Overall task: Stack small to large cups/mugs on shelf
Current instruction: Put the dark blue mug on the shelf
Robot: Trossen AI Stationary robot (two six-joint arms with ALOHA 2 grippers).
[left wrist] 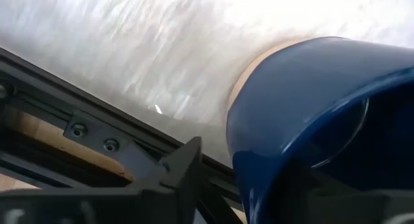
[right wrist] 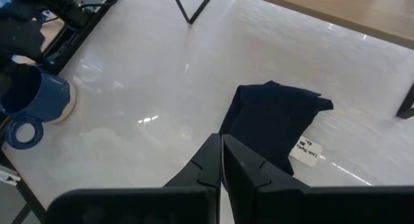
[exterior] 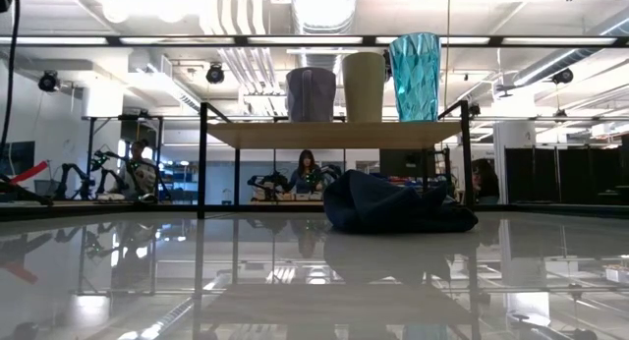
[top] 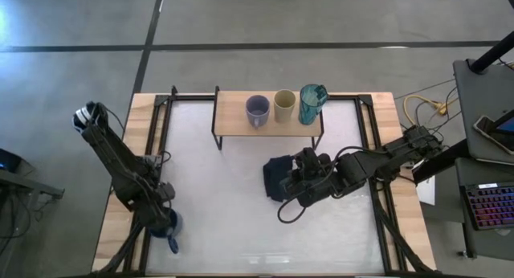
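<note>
Near left corner of the table: the left gripper (top: pixel 163 222) sits low over the blue mug (top: pixel 167 224), by the black rail along the left edge.
Left jaws: in the left wrist view one dark finger (left wrist: pixel 184 169) shows beside the blue mug (left wrist: pixel 304 114); I cannot tell whether the jaws grip it.
Blue mug: on the white table (top: pixel 217 230), close to its left edge, handle toward the near edge; in the right wrist view it (right wrist: pixel 35 98) stands upright with its handle ring turned to the side.
Shelf (top: pixel 233 117): at the far edge of the table, a light-wood board on thin black legs.
Shelf, left end: bare board.
Shelf, middle: grey mug (top: pixel 257 110), upright.
Shelf, right of that: beige cup (top: pixel 284 105), just beside the grey mug.
Shelf, right end: teal mug (top: pixel 312 103), the tallest, just beside the beige cup.
Low view: the three stand in a row on the shelf (exterior: pixel 256 135), grey mug (exterior: pixel 311 93), beige cup (exterior: pixel 364 85), teal mug (exterior: pixel 414 76), rising in height.
Table, right of centre: navy cloth (top: pixel 275 177), crumpled, with a white tag, before the shelf's right half.
Right gripper (top: pixel 289 211): above the cloth's right edge, arm reaching in from the right edge.
Right jaws: closed together, holding nothing, seen in the right wrist view (right wrist: pixel 221 160).
</note>
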